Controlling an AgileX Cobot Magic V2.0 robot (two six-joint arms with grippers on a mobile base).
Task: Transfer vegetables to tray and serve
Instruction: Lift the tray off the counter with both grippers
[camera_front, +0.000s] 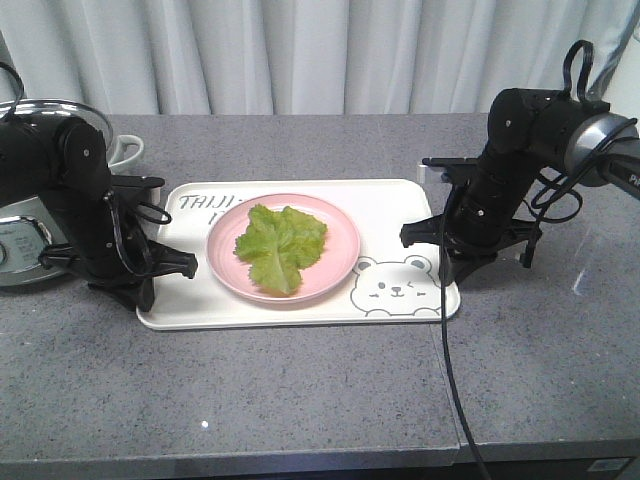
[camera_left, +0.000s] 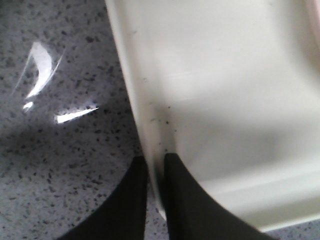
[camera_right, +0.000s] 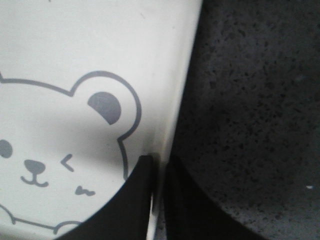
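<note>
Exterior front-facing: grey countertop (camera_front: 300, 390), pale curtains (camera_front: 300, 50); left end effector (camera_left: 155, 161) and right end effector (camera_right: 159, 161) grip the tray (camera_front: 390, 205).

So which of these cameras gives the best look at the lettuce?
The exterior front-facing view: the lettuce lies whole on the pink plate on the tray. Neither wrist view shows it: just tray rim held in the left gripper, and rim plus bear drawing at the right gripper.

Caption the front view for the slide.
The left claw and right claw grip opposite rims of the tray; lettuce lies on the pink plate.
</note>
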